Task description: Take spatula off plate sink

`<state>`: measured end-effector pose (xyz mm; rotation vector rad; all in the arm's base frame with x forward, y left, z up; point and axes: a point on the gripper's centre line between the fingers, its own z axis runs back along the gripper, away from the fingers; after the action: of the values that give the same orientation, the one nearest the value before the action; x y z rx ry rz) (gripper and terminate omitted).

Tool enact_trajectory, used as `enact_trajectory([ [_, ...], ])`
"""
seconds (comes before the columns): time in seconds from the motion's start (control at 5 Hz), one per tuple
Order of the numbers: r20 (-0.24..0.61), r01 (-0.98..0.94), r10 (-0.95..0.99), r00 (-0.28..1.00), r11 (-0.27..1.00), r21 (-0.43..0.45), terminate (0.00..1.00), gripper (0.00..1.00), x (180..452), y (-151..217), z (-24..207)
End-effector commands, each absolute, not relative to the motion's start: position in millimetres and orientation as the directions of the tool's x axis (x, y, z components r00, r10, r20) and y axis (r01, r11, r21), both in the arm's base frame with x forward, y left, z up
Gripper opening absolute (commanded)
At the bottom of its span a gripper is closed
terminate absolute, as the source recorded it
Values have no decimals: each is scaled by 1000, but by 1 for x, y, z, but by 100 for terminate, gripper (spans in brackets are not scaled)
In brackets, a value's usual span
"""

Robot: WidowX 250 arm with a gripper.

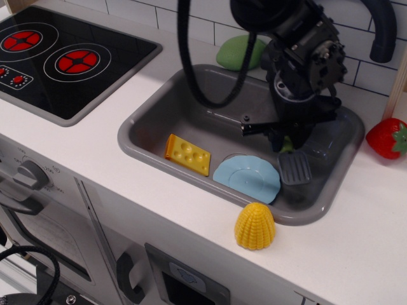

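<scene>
My gripper [287,143] is shut on the lime-green handle of the spatula [294,166], whose dark grey slotted blade hangs down over the right part of the grey sink [149,121]. The blade is just right of the light-blue scalloped plate [247,178], which lies bare on the sink floor near the front wall. Whether the blade touches the sink floor I cannot tell. Most of the handle is hidden by the fingers.
A yellow holed cheese wedge [187,154] lies in the sink left of the plate. A yellow corn cob [255,225] stands on the counter in front. A green lump [240,52] sits behind the sink, a strawberry [388,137] at the right, the black stovetop [60,57] at the left, a dark faucet [380,28] behind.
</scene>
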<state>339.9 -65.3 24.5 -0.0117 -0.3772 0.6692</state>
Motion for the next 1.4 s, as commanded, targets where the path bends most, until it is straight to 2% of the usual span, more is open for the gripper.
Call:
enact_trajectory([
  [0.0, 373, -774, 794, 479, 583, -246, 0, 0, 352, -56, 36],
  [0.2, 307, -900, 911, 275, 356, -250, 0, 0, 352, -47, 35],
  [0.4, 273, -941, 947, 169, 238, -241, 0, 0, 353, -41, 32],
  [1.0, 295, -921, 938, 183, 268, -283, 0, 0, 378, -48, 18],
  [1.2, 263, -926, 944, 197, 268, -266, 0, 0, 376, -47, 18],
])
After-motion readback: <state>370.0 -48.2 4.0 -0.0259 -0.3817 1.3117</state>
